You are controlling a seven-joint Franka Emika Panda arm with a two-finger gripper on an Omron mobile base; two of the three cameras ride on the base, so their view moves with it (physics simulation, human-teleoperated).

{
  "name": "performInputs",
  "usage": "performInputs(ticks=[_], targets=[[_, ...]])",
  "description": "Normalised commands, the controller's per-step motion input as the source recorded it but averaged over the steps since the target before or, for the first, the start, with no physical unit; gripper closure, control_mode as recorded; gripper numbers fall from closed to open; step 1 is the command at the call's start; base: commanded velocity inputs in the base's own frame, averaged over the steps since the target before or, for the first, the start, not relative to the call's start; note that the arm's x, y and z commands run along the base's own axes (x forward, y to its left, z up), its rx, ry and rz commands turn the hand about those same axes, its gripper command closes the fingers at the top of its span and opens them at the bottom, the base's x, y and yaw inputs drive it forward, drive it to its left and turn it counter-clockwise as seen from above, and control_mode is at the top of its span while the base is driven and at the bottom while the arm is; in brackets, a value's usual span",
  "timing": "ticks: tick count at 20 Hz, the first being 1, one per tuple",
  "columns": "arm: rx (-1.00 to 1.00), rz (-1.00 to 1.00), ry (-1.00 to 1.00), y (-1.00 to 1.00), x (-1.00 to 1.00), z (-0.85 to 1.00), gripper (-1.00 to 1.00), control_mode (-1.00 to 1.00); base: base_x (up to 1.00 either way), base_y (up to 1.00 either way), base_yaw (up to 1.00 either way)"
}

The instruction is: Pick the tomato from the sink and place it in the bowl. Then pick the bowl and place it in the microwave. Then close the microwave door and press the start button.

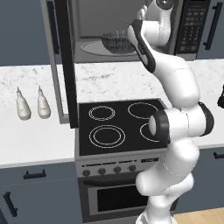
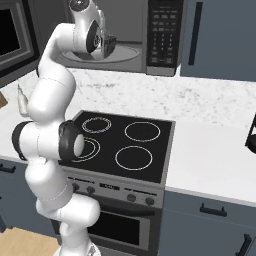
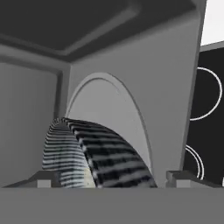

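Left of the microwave, its door hangs open beside two pale bottles on the marble counter. Inside, the streaked blue-grey bowl sits on the turntable. The gripper stands spread around its rim. Keypad writing is unreadable. Below is a black stove.

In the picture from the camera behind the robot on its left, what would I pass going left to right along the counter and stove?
Two small white bottles → the open microwave door → the black stove with ring burners → the robot's white arm → a dark object at the right edge, too cut off to identify.
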Motion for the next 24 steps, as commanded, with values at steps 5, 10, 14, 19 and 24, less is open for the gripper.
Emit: performInputs(ticks=[5,10,14,19,24], targets=[[0.0,-0.04,-0.37,0.19,-0.55,-0.07,-1.0,-1.0,0.0,0.0,0.0],[0.0,0.0,-0.45,0.0,-1.0,-0.67,-1.0,-1.0,0.0,0.0,0.0],[0.0,0.0,-0.24,0.04,-1.0,-0.58,-1.0,-1.0,0.0,0.0,0.0],[0.0,0.0,0.03,0.29,-1.0,-0.18,-1.0,-1.0,0.0,0.0,0.0],[-0.04,0.05,0.27,0.41,-1.0,-0.23,-1.0,-1.0,0.0,0.0,0.0]])
